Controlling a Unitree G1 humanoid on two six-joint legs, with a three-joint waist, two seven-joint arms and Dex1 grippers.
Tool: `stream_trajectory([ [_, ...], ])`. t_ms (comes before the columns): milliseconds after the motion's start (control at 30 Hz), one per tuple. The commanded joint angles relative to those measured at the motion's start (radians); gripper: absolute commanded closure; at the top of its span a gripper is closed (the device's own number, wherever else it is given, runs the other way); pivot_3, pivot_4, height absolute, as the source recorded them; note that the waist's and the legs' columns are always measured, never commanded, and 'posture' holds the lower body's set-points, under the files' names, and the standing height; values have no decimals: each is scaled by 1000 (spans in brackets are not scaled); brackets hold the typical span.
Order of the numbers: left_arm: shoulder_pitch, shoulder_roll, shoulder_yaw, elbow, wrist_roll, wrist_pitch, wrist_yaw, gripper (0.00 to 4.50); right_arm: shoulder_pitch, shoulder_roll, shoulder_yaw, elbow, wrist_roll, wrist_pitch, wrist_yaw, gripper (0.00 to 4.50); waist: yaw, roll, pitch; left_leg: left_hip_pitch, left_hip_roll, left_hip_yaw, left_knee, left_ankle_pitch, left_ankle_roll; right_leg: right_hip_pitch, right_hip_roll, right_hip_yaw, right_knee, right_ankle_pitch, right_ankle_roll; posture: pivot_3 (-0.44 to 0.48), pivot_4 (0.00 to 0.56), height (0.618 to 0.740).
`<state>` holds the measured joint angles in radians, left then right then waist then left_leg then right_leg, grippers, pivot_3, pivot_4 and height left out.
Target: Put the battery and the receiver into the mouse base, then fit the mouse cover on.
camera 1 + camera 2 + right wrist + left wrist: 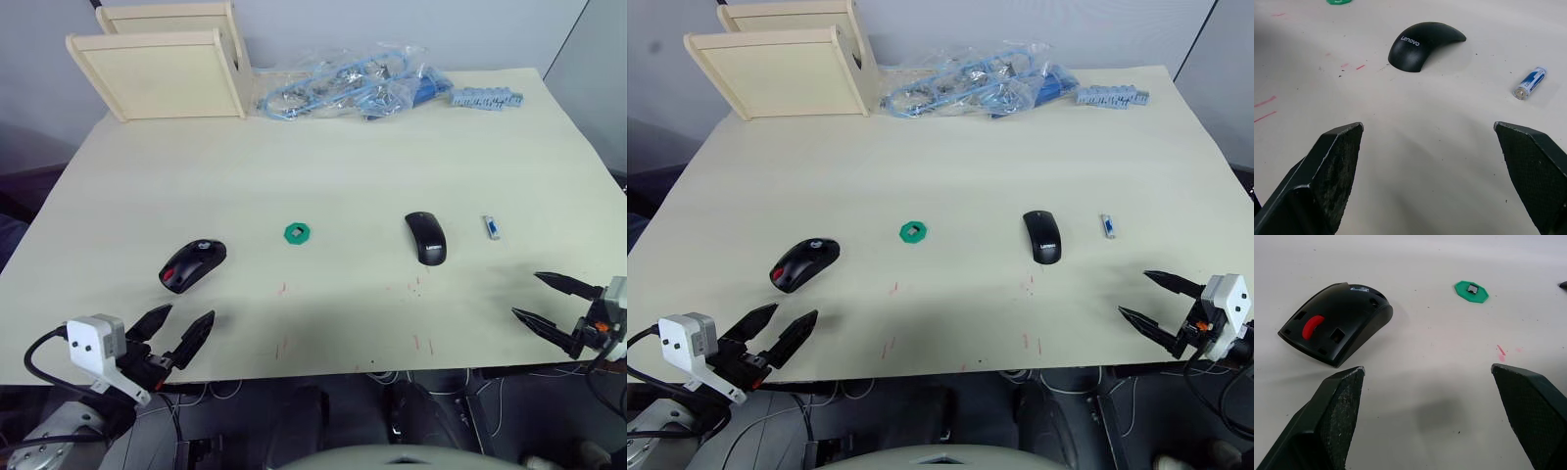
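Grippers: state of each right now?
Left gripper: jaws open, holding nothing.
Right gripper: jaws open, holding nothing.

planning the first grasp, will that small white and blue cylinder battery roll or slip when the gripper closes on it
The small white-and-blue cylindrical battery lies on its side on the smooth table, so it would probably roll if nudged sideways. Its glossy round casing may slip between the fingers. It looks rigid.

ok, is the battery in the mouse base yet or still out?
Out. The battery lies loose on the table, just right of the mouse cover; the mouse base sits far off to the left.
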<state>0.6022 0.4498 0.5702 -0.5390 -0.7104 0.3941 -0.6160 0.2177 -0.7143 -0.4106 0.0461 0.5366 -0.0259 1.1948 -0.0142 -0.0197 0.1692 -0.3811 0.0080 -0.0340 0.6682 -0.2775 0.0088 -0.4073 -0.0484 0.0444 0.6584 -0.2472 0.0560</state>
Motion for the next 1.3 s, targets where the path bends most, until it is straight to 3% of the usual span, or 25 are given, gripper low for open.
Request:
stream_trajectory([
  [33, 8, 11, 19, -8, -13, -8, -15, 84, 3, -11, -28, -57, 19, 6, -9, 0, 0, 0, 0, 0, 0, 0, 0, 0, 0, 0, 0, 0, 0, 0, 0, 0, 150, 740],
  [333, -55, 69, 33, 39, -31, 7, -68, 84, -9, 2, 7, -260, 74, 109, -68, 0, 1, 0, 0, 0, 0, 0, 0, 0, 0, 0, 0, 0, 0, 0, 0, 0, 150, 740],
  [633, -190, 204, 43, 208, -6, -8, -172, 84, -45, -7, 54, -507, 216, 279, -126, 0, 1, 0, 0, 0, 0, -1, 0, 0, 0, 0, 0, -1, 1, 0, 0, 0, 150, 740],
  [733, -225, 272, 66, 304, -7, -18, -264, 84, -84, -6, 76, -555, 248, 310, -139, 0, -1, 0, 0, 0, 0, -1, 0, 0, 0, 0, 0, -1, 1, 0, 0, 0, 150, 740],
  [967, -366, 431, 43, 550, 24, -53, -487, 84, -48, -14, 57, -574, 267, 268, -38, 0, 5, -1, 0, -1, 0, -2, 0, 0, 0, 0, 0, -3, 0, 0, 0, 0, 150, 740],
  [1300, -552, 522, -57, 794, 122, -116, -665, 84, 113, 30, -15, -544, 246, 125, 80, 0, 1, -2, 0, -1, 0, -2, 0, 0, 0, 0, 0, -3, 2, 0, 0, 0, 150, 740],
])
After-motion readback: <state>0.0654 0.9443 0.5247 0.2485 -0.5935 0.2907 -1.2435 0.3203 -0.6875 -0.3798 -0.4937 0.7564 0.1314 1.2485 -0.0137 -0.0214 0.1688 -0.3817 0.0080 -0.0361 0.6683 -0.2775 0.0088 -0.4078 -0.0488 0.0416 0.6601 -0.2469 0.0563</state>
